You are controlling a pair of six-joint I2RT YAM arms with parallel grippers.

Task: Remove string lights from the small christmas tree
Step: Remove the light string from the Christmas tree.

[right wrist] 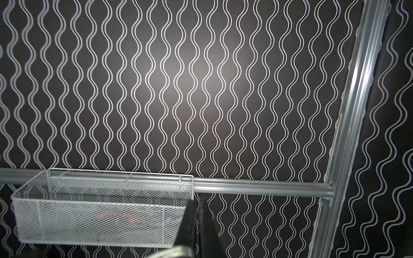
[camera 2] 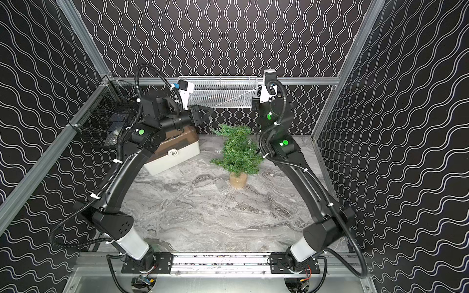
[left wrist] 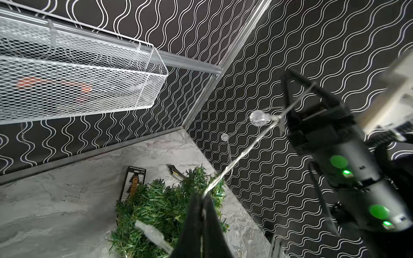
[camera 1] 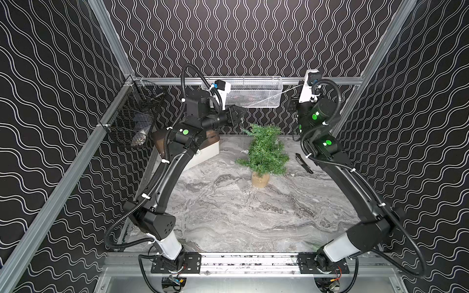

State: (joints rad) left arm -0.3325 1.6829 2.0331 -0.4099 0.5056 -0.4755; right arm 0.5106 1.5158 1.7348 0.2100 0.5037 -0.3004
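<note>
The small christmas tree [camera 1: 264,152] [camera 2: 237,152] stands upright on its burlap base [camera 1: 260,179] at the back middle of the marble table. The string lights [left wrist: 259,118] are a thin silvery wire with clear bulbs. The wire runs taut from my left gripper [left wrist: 202,196] [camera 1: 239,113], shut on it just above the treetop, up to my right gripper [left wrist: 288,74] [right wrist: 197,198]. That gripper is raised by the white basket, with its jaws closed across the wire. A loose strand hangs down beside the tree. The translucent battery box [camera 2: 220,185] lies on the table next to the base.
A white mesh basket [camera 1: 243,93] hangs on the back rail and a black wire basket [camera 1: 134,114] on the left rail. A white box with a brown lid [camera 2: 175,152] sits at the back left under my left arm. A black flat tool [camera 1: 304,163] lies right of the tree.
</note>
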